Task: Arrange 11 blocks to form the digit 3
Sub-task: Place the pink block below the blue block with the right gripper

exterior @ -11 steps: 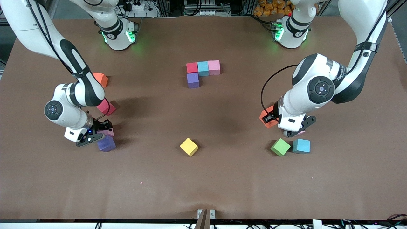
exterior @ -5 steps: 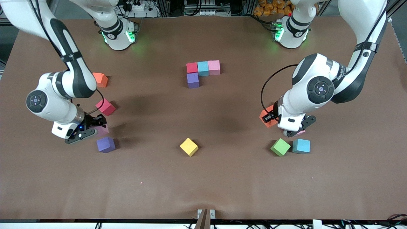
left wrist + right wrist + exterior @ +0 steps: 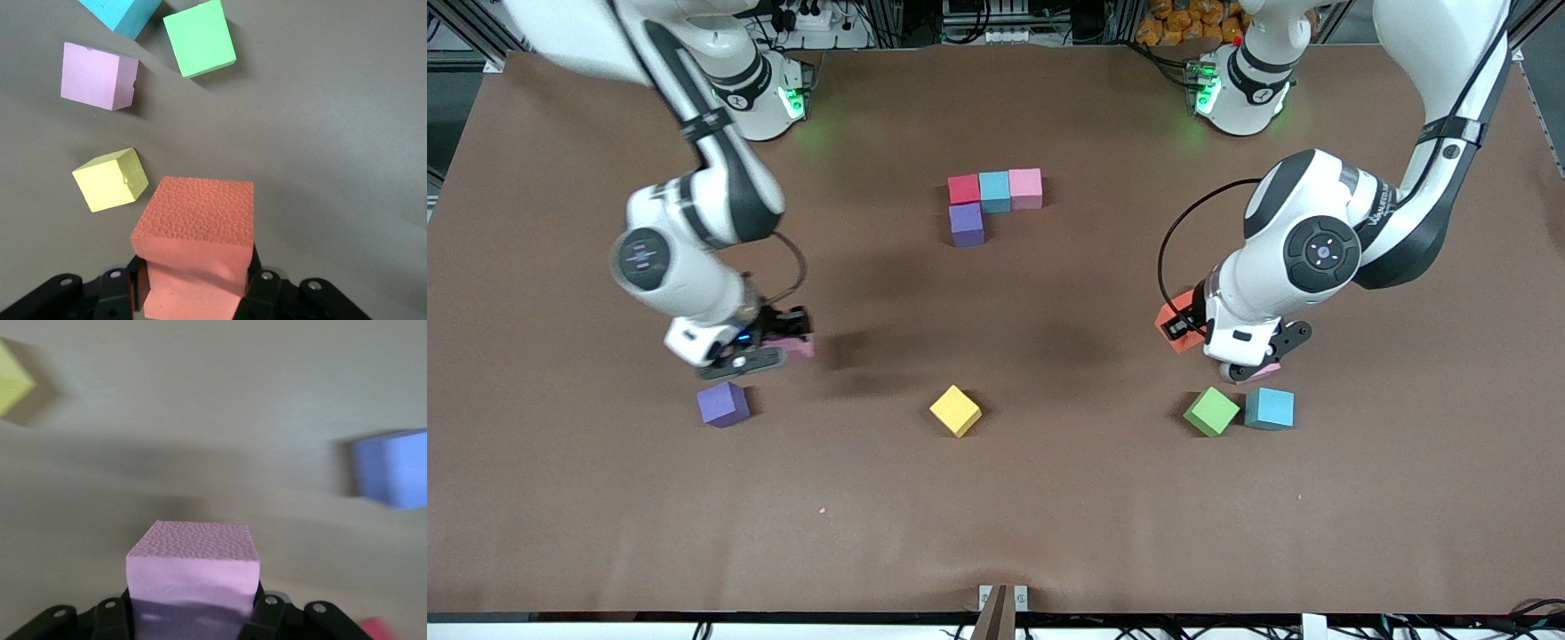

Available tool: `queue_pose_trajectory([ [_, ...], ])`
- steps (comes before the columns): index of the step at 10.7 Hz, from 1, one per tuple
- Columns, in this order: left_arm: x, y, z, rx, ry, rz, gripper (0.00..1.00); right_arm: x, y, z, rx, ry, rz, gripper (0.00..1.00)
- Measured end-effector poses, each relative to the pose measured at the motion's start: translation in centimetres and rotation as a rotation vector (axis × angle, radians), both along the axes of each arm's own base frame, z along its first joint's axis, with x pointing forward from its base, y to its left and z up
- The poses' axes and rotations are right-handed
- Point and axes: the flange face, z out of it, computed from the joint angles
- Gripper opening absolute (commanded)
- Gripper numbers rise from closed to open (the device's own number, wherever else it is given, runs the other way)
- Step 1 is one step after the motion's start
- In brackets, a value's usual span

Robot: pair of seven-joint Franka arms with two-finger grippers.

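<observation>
Four blocks form a corner near the robots: red [image 3: 963, 189], teal [image 3: 994, 190], pink [image 3: 1025, 188], and purple [image 3: 966, 223] just in front of the red one. My right gripper [image 3: 787, 342] [image 3: 193, 607] is shut on a pink block [image 3: 799, 347] [image 3: 193, 563], above the table between the loose purple block [image 3: 723, 404] [image 3: 393, 468] and the yellow block [image 3: 955, 411] [image 3: 110, 179]. My left gripper [image 3: 1181, 327] [image 3: 197, 283] is shut on an orange block [image 3: 1170, 322] [image 3: 197, 223]. It hangs close to the green block [image 3: 1211, 411] [image 3: 199, 37], the teal block [image 3: 1269, 408] and a pink block [image 3: 99, 75].
The pink block under the left wrist shows only as a sliver [image 3: 1265, 369] in the front view. A red block [image 3: 380, 630] peeks in at the edge of the right wrist view. Brown table [image 3: 996, 516] stretches bare toward the front camera.
The right arm has carried its pink block up and away from the purple block, toward the table's middle. The left arm has held still with the orange block.
</observation>
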Motion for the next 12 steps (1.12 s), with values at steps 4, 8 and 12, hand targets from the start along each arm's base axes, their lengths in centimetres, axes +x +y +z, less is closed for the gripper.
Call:
queue_pose_trajectory([
  [4,0.2,0.8,-0.1,0.006,0.010,0.006,0.35,-6.0,15.8,-0.3,0.018,0.000,-0.089,0.43],
  [8,0.6,2.1,-0.2,0.008,0.015,0.020,0.35,-10.7,25.9,-3.4,0.044,0.009,-0.116,0.43],
  [12,0.5,1.8,-0.1,0.005,0.015,0.005,0.35,-11.0,25.5,-6.1,-0.006,0.016,-0.104,0.43],
])
